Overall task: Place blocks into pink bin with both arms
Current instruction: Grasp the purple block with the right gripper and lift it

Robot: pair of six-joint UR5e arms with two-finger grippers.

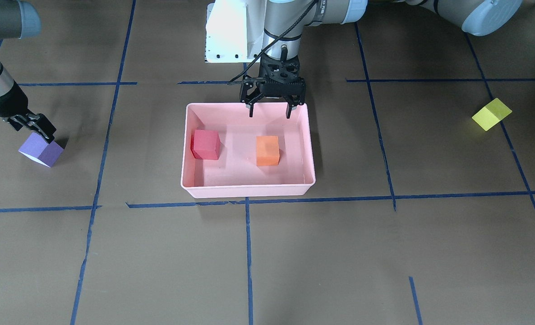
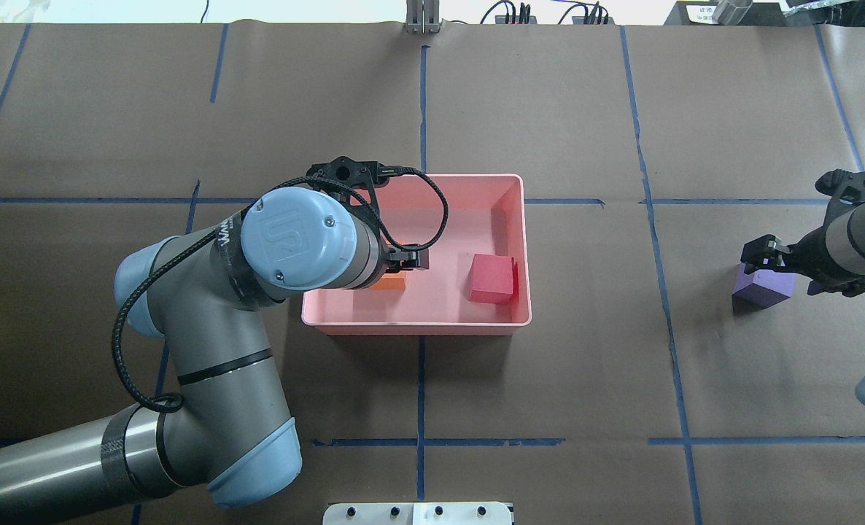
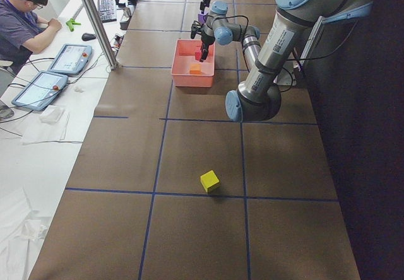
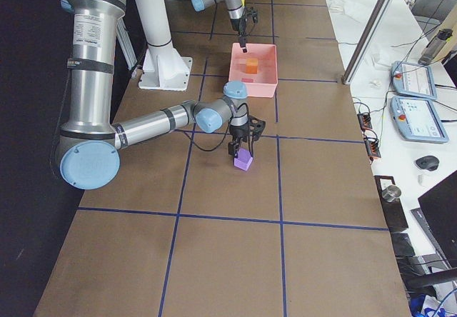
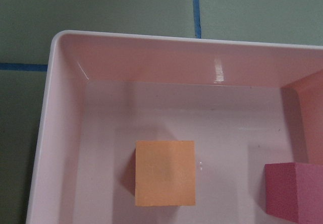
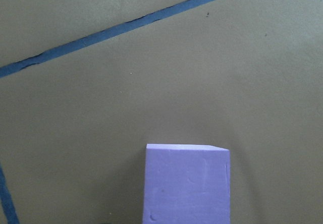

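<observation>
My left gripper (image 1: 269, 110) hangs with jaws apart and empty over the pink bin (image 1: 249, 190), where the orange cube (image 1: 268, 150) and red cube (image 1: 205, 144) lie. My right gripper (image 1: 47, 134) meets the purple cube (image 1: 42, 151), but I cannot tell how its jaws stand. The yellow cube (image 1: 491, 114) sits well apart on the table.

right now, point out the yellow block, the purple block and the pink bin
yellow block (image 1: 491, 114), front-facing view, its middle
purple block (image 1: 41, 150), front-facing view, its middle
pink bin (image 1: 249, 190), front-facing view, near outer wall

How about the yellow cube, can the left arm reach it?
Probably yes: the yellow cube sits alone on that arm's side, and the left pincer is open and empty over the pink bin.
</observation>
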